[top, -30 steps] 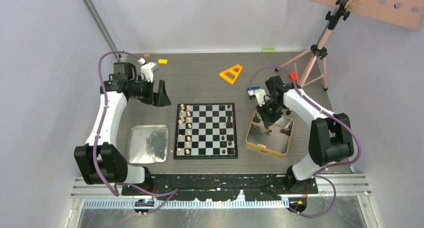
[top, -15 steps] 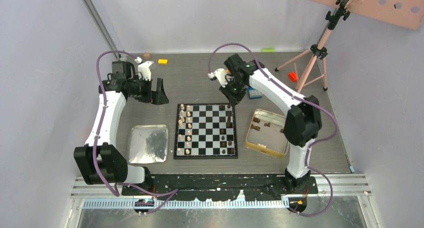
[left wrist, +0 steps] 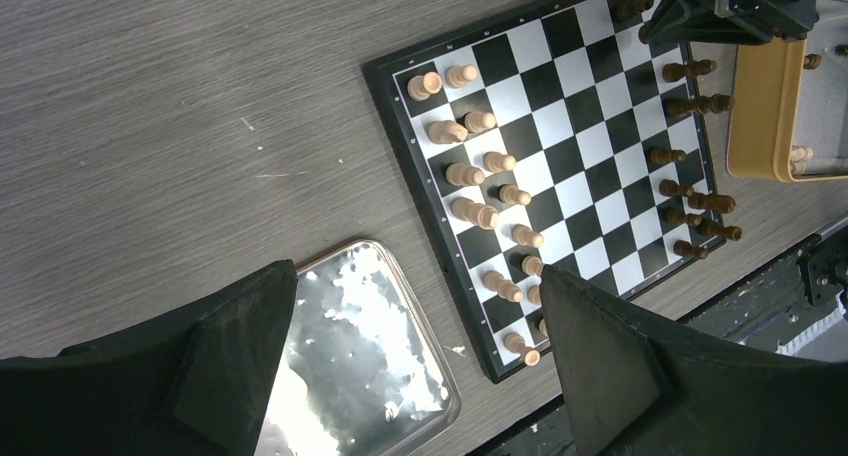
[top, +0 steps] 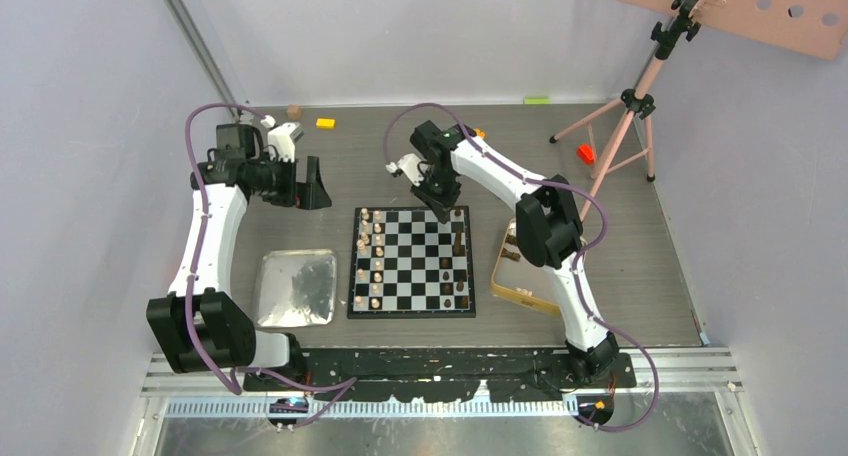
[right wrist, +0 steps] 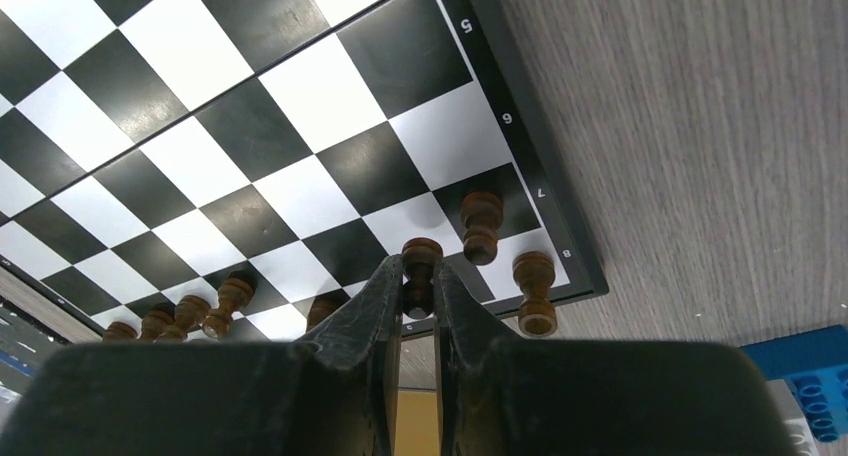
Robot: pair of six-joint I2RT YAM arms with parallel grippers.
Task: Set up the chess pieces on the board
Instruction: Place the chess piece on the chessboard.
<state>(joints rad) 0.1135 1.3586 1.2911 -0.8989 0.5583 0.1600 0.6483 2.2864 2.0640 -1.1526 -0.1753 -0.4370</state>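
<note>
The right arm is reaching across the far right corner of the chessboard [top: 411,261], and the main risk is lying there: if it is coming down slightly off square, the wide finger housings of the right gripper [right wrist: 418,281] could be sweeping over the two dark pawns [right wrist: 481,226] already standing just beside the target corner, toppling them or pushing them off the border; the jaws are clamped on a dark brown pawn [right wrist: 420,266], gripping it up near its head, so a tilted release could be leaving it lying across two squares, and it seems to be hanging just above the board, though the height is hard to judge; the left gripper [left wrist: 418,274] is hovering spread wide and empty near the board's left side, well clear of the light pieces [left wrist: 480,176] lined along it; compared with a second ago, the right arm is no longer dipping into the gold-rimmed tin [top: 503,276] but has swung over to the board, while the left arm is barely shifting.
</note>
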